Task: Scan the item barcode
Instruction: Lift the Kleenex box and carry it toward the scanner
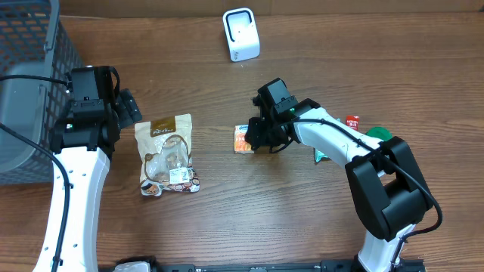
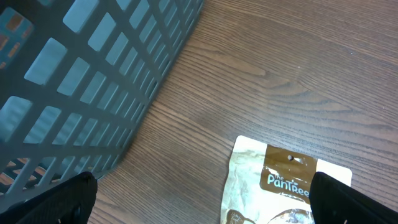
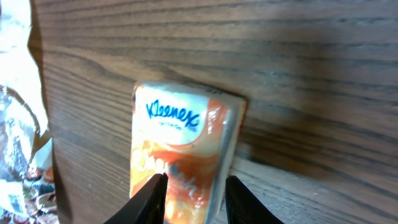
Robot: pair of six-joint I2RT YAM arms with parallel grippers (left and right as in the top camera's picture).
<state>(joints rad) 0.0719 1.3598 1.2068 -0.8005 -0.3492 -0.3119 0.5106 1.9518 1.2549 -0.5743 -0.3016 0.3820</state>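
An orange and white Kleenex tissue pack (image 3: 180, 149) lies on the wooden table, seen at the centre of the overhead view (image 1: 243, 139). My right gripper (image 3: 194, 199) straddles its near end, one finger at each long side, opening to let go of the pack, which rests on the table. The white barcode scanner (image 1: 241, 34) stands upright at the back edge. My left gripper (image 2: 202, 208) hangs wide open above the top of a brown and cream snack pouch (image 2: 286, 186), holding nothing.
A grey mesh basket (image 1: 30, 53) fills the back left corner, close to the left arm. The snack pouch (image 1: 166, 155) lies left of centre. A small red item (image 1: 352, 121) and a green packet (image 1: 378, 134) sit behind the right arm.
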